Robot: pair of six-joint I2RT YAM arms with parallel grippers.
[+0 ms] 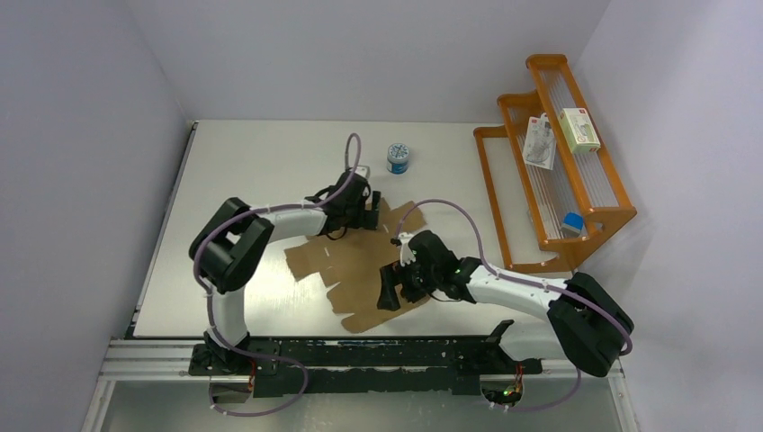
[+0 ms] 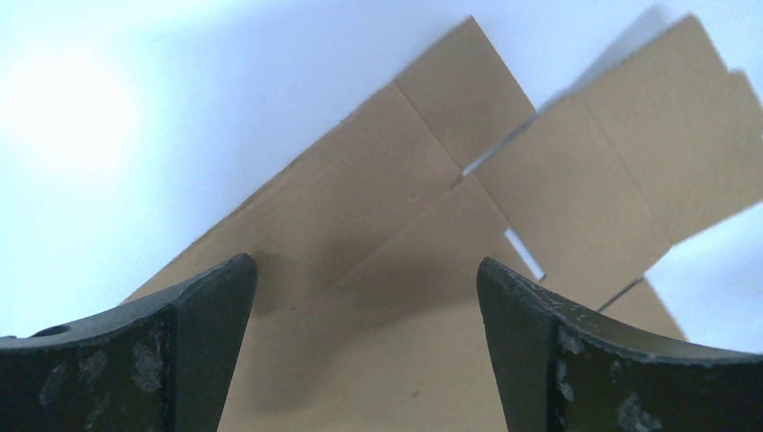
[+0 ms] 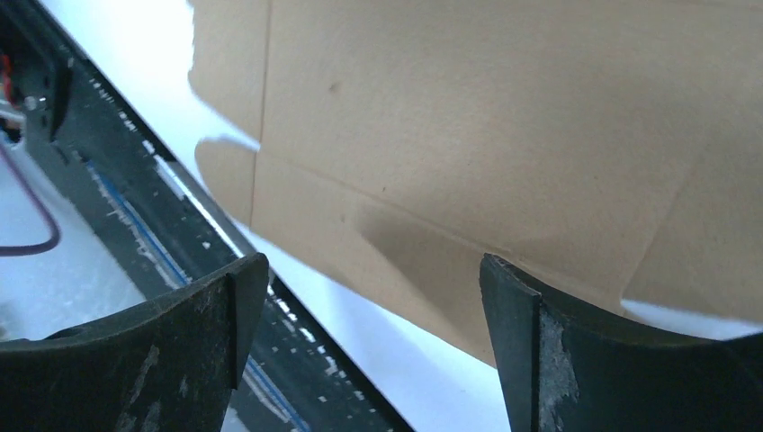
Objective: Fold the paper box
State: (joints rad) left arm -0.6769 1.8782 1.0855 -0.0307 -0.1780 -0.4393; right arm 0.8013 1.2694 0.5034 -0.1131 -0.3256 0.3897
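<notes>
The paper box is a flat brown die-cut cardboard sheet with flaps, lying on the white table between the two arms. My left gripper is over its far edge, open, with the sheet close under the fingers and nothing held. My right gripper is over the sheet's near right part, open and empty. In the right wrist view the cardboard fills the upper part and its near edge runs between the fingers.
A blue-and-white round tin stands on the table behind the sheet. An orange stepped rack at the right holds white printed packages. The black rail of the arm bases runs along the near edge, also in the right wrist view.
</notes>
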